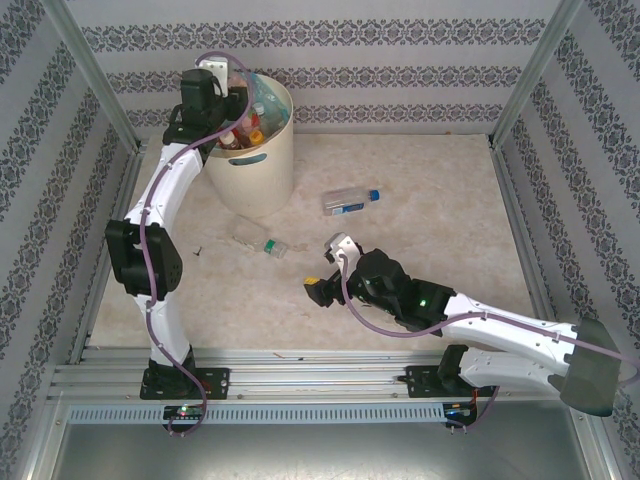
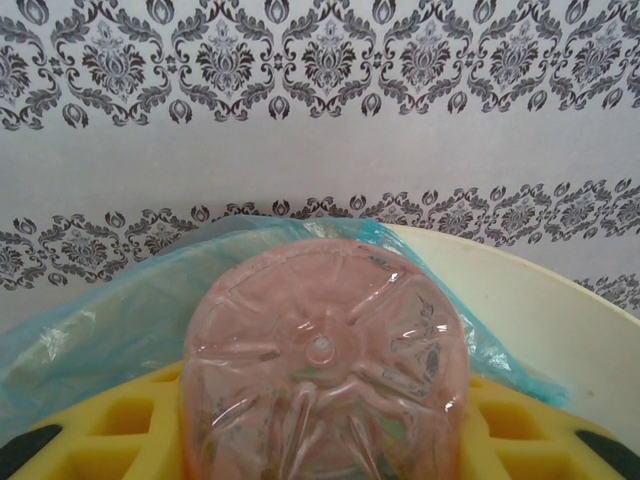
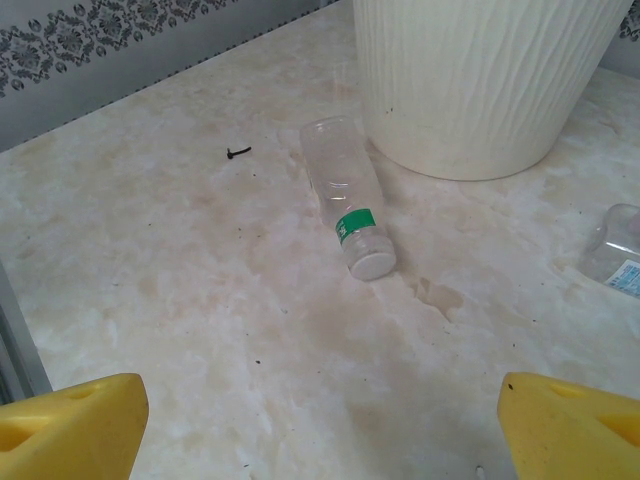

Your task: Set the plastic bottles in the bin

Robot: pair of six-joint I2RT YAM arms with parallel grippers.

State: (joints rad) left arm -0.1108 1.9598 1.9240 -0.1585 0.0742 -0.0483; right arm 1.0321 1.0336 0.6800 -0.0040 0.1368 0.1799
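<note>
Plastic bottles with red and orange caps lie heaped inside the round cream-coloured plastic bin, which stands at the back of the pale marbled tabletop, left of centre. We see the left gripper up at the bin's mouth. Its yellow pads are clenched on either side of a pink-tinted clear plastic bottle, whose ribbed base faces the wrist camera. Beyond that base are the light turquoise bag liner and the cream rim, with patterned grey-and-white wallpaper behind them. We cannot tell whether the held bottle touches the liner.

Two more bottles lie on their sides on the tabletop. A clear plastic bottle with a green band rests with its base just beside the foot of the bin and its white cap pointing toward the right arm. A clear plastic bottle with a blue cap and blue label lies to the right of the bin, apart from it. A small dark screw-like object sits on the surface left of the green-banded bottle.

The right gripper hangs well above the middle of the table, near the green-banded bottle but not touching it. Its yellow fingertips are spread wide and nothing is between them.
</note>
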